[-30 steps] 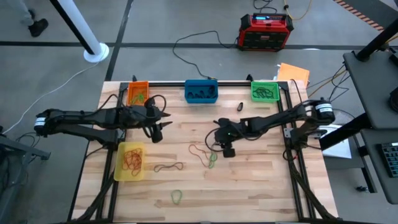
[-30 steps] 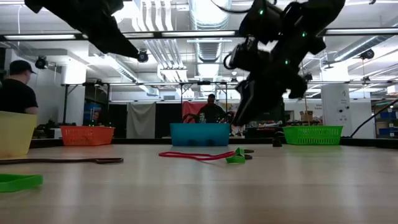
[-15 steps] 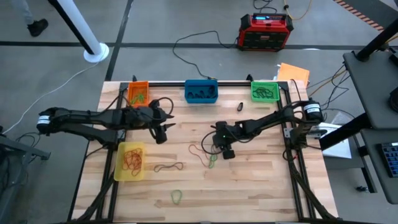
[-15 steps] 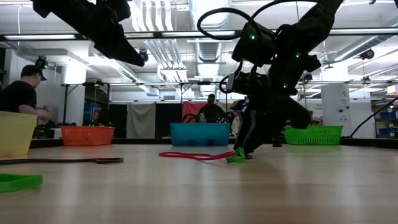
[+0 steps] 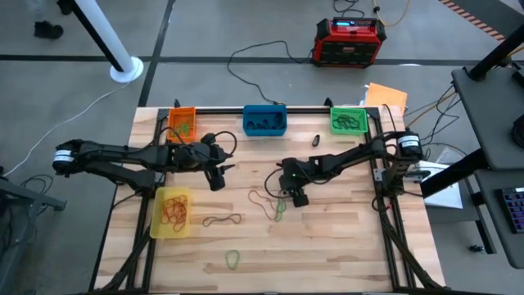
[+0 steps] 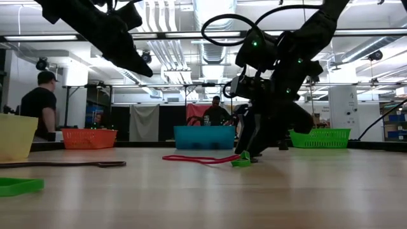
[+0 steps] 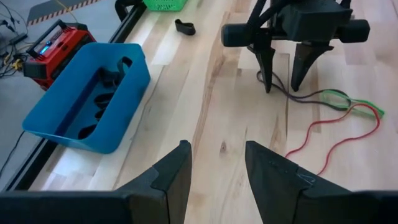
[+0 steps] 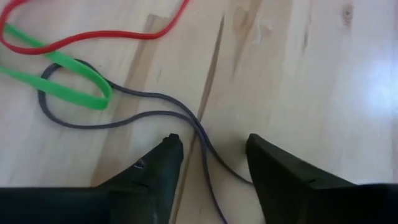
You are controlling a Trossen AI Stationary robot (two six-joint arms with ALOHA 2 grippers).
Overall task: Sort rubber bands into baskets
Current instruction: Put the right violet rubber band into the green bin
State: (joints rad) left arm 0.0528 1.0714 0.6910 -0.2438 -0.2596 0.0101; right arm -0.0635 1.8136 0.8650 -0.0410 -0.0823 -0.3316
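Table (image 5: pixel 344 238): wooden top, black rails along the edges, both arms reaching in over it.
Right arm: comes in from the table's right side toward the middle; right gripper (image 5: pixel 288 194) is down at the wood, fingers spread apart, holding nothing.
Left arm: stretches from the table's left edge; left gripper (image 5: pixel 219 174) hangs above the wood between the orange and blue baskets, fingers parted, empty.
Blue basket (image 5: pixel 264 120): back edge, centre, dark bands inside.
Orange basket (image 5: pixel 181 123): back left, green bands inside.
Green basket (image 5: pixel 349 120): back right, dark bands inside.
Yellow basket (image 5: pixel 172 212): front left, red-brown bands inside.
Band cluster vs right claw: dark band (image 8: pixel 155 115) lies flat on the wood and runs between the two right fingertips, so the claw straddles it; whether the tips touch it I cannot tell.
Green band (image 8: pixel 65 81): looped across the dark band, just beside the right claw, not between its fingers.
Red band (image 8: pixel 93 34): thin, crosses the green one on the far side from the claw, near but apart.
Brown band (image 5: pixel 222 220): loose on the wood just beside the yellow basket, well apart from both claws.
Second green band (image 5: pixel 233 259): alone near the front edge.
Small black piece (image 5: pixel 314 140): on the wood between blue and green baskets.
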